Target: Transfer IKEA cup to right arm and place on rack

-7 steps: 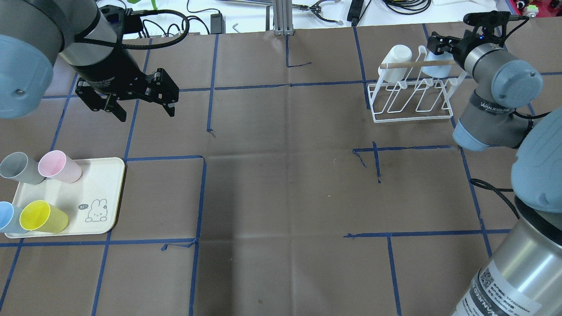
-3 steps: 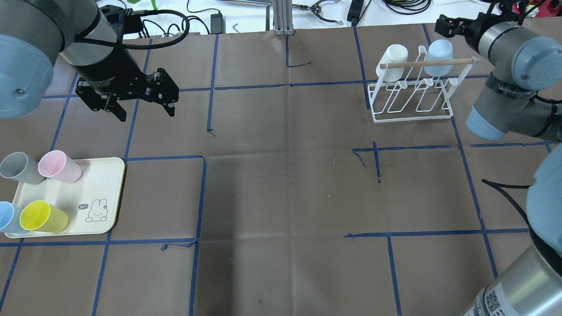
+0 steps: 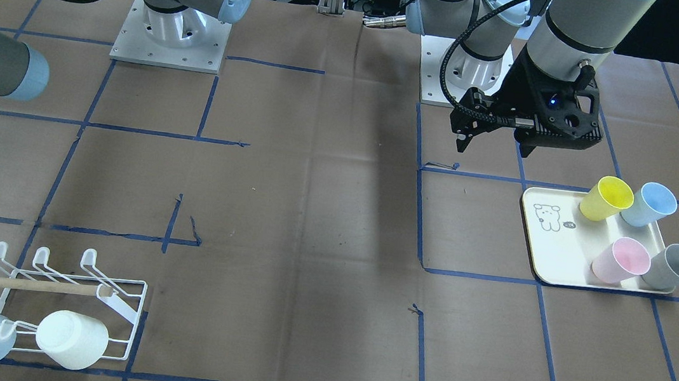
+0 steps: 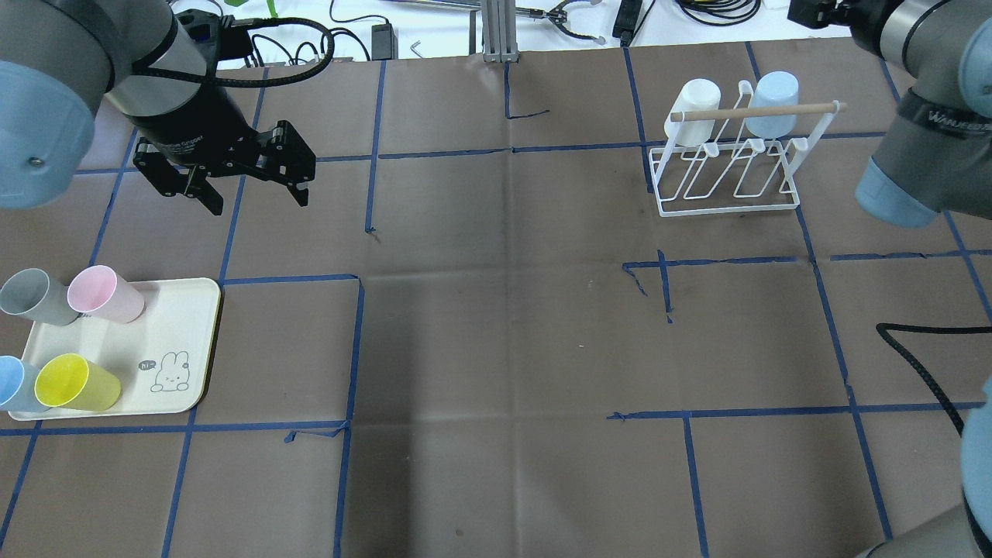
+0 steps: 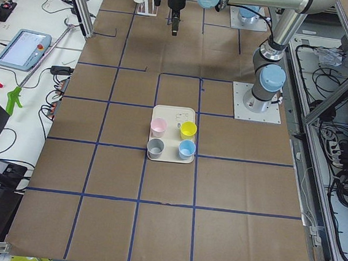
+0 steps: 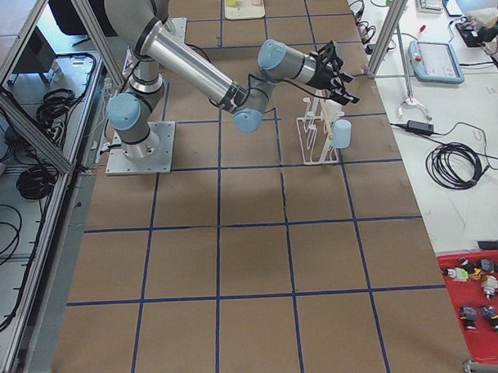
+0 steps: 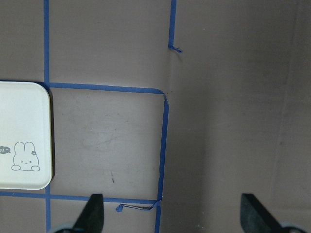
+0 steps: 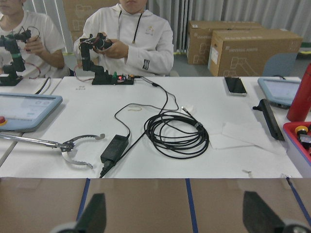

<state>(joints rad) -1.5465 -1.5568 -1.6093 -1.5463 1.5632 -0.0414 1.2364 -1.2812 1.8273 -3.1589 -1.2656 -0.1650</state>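
Note:
The white wire rack (image 4: 727,206) stands at the far right with a white cup (image 4: 697,107) and a pale blue cup (image 4: 772,99) upturned on its prongs. My right gripper (image 4: 814,12) is open and empty, above the table, short of its far edge, apart from the rack; its wrist view shows both fingertips (image 8: 95,213) spread. My left gripper (image 4: 242,186) is open and empty, hovering above the table beyond the cream tray (image 4: 167,325). On the tray stand grey (image 4: 31,296), pink (image 4: 105,294), blue (image 4: 11,384) and yellow (image 4: 76,382) cups.
The table is covered in brown paper with blue tape lines. Beyond the far edge a white bench (image 8: 155,145) holds cables, tools and a power brick, with two operators seated behind. A black cable (image 4: 922,364) lies at the right edge.
My right gripper has let go of the pale blue cup on the rack and drawn back up and away. The left arm has not moved.

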